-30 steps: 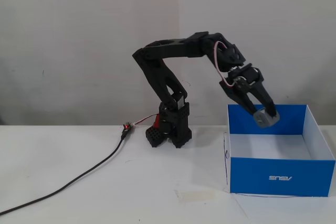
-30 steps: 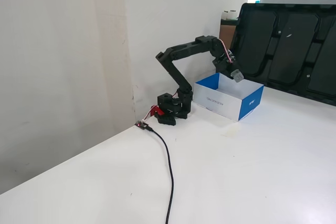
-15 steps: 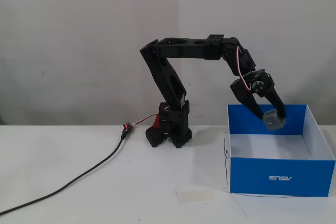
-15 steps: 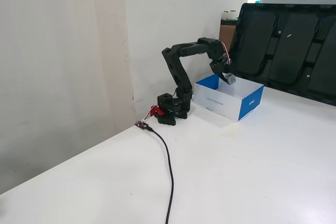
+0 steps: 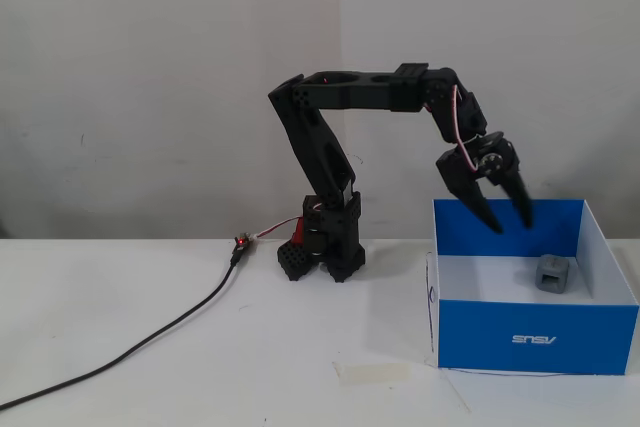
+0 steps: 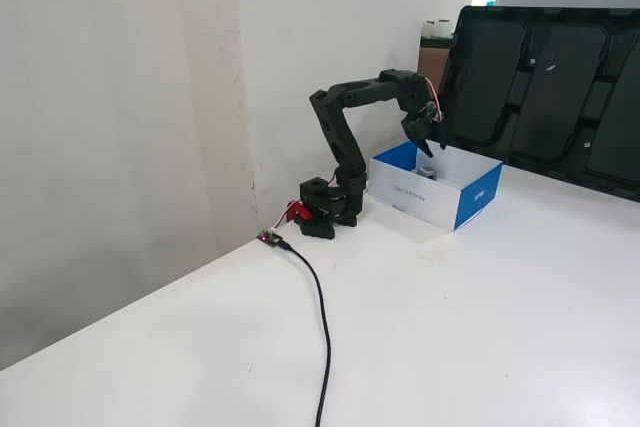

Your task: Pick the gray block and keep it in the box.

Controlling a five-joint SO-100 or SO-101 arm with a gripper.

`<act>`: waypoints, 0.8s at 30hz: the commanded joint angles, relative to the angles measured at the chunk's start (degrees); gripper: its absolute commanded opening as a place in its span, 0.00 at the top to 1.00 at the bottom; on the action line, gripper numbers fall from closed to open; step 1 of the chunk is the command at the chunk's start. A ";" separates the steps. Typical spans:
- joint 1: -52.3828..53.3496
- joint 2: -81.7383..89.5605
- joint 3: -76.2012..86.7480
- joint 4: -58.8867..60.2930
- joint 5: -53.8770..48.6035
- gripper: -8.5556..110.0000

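**Gray block sits in box, claw empty above it**

Fixed view, front on: gray block (image 5: 552,274) rests on the white floor of the box (image 5: 535,339), toward the right side and apart from the walls. Gripper (image 5: 508,220) hangs above the box's back wall, fingers spread, nothing between them, clear of the block. Arm base sits left of the box; a black cable (image 5: 150,335) trails off over the table (image 5: 200,377). By the look of it the task is done or nearly so.

Fixed view, from the side: box (image 6: 470,202) just beside the arm base, gripper (image 6: 428,137) over its rim; jaw state too small to tell here. Block (image 6: 427,173) only a gray speck inside.

Handling, as a judgement: block looks light, rigid, matte, so not slippery. Recessed faces w/ rounded corners; best grip is across two opposite flat faces, mid-height, not on corners. Not fragile.
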 commanded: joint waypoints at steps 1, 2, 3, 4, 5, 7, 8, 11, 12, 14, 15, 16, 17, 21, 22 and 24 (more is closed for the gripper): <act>5.62 5.80 -2.99 1.32 -3.08 0.89; 7.38 7.12 -1.93 1.32 -4.22 0.89; 9.05 8.53 -0.88 1.49 -5.54 0.89; 10.99 10.11 0.18 1.58 -6.94 0.90; 13.01 11.69 1.23 1.76 -8.44 0.90; 17.84 15.29 3.34 2.11 -10.99 0.91; 20.48 17.14 4.57 2.37 -12.04 0.92; 29.53 21.18 8.70 3.16 -13.89 0.93; 32.78 22.06 10.37 3.25 -14.33 0.93; 39.64 23.64 14.59 1.67 -16.08 0.93; 43.07 24.52 16.88 0.09 -16.87 0.93; 46.32 24.96 18.54 -1.32 -17.58 0.93; 49.39 25.14 19.86 -2.46 -18.02 0.93; 59.15 25.84 25.31 -6.59 -18.11 0.93; 61.17 26.72 26.89 -7.47 -17.93 0.93; 64.25 29.88 30.85 -9.23 -17.84 0.93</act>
